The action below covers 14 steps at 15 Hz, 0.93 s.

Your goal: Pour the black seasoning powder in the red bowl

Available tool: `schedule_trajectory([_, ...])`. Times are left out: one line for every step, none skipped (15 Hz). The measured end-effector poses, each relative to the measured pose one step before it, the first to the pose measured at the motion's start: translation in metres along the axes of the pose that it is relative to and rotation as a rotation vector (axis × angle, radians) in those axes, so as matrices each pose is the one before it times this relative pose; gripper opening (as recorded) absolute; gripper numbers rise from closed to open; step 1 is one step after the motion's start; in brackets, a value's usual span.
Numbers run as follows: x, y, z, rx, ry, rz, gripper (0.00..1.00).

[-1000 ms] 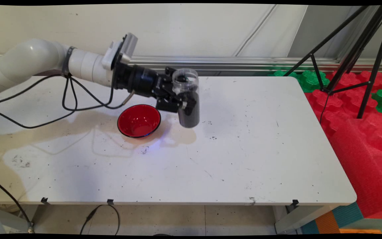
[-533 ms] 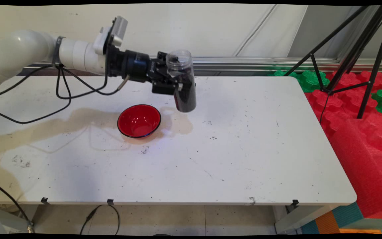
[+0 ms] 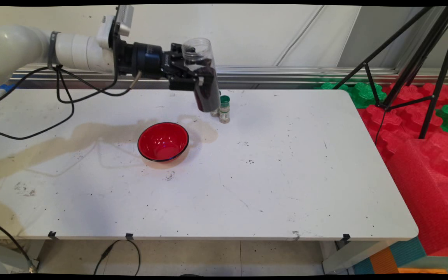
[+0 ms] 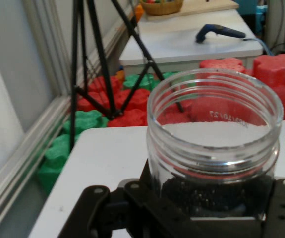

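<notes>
- The end effector (image 3: 200, 79) is up over the far side of the desk (image 3: 286, 175), clenched around a clear jar (image 3: 202, 74).
- The jar is lidless, about upright with a slight tilt, well clear of the desk, and partly full of dark grains.
- From the hand view, the jar (image 4: 214, 144) sits between the black fingers (image 4: 281, 198), mouth open at the top.
- A red bowl (image 3: 163, 141) stands on the desk below and to the left of the jar, apart from it.
- A small green-capped bottle (image 3: 224, 109) stands just behind the jar's base; another bottle (image 3: 214, 112) beside it is mostly hidden.
- A tripod (image 3: 410, 58) stands over red and green foam tiles (image 3: 422, 128) off the desk's right side.
</notes>
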Motion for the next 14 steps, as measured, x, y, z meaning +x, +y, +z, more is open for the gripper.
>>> schedule_trajectory([0.0001,-0.00218,-0.00221,0.00841,0.00043,0.00133,0.0])
schedule_trajectory([0.00007,-0.00338,-0.00326,0.01312,0.00001,0.00165,0.0])
schedule_trajectory([-0.00028,-0.00337,-0.0031,0.01305,-0.00088,0.00131,0.0])
schedule_trajectory([-0.00088,-0.00477,-0.00416,0.01831,-0.00241,0.00228,0.0])
schedule_trajectory([-0.00126,-0.00356,-0.00307,0.01294,-0.00385,0.00192,0.0])
schedule_trajectory([-0.00088,-0.00239,-0.002,0.00879,-0.0024,0.00143,0.0])
schedule_trajectory([-0.00188,-0.00353,-0.00306,0.01276,-0.00555,0.00327,0.0])
schedule_trajectory([-0.00246,-0.00407,-0.00345,0.01426,-0.00687,0.0035,0.0])
schedule_trajectory([-0.00267,-0.00413,-0.00346,0.01455,-0.00709,0.00373,0.0])
schedule_trajectory([-0.0027,-0.00342,-0.00296,0.01259,-0.00715,0.00365,0.0])
schedule_trajectory([-0.00188,-0.00219,-0.00183,0.00796,-0.00495,0.0019,0.0])
schedule_trajectory([-0.00308,-0.0032,-0.00286,0.01224,-0.00823,0.00393,0.0])
schedule_trajectory([-0.00205,-0.00209,-0.0017,0.00783,-0.00523,0.00214,0.0])
schedule_trajectory([-0.00315,-0.00299,-0.0023,0.01069,-0.0084,0.00418,0.0])
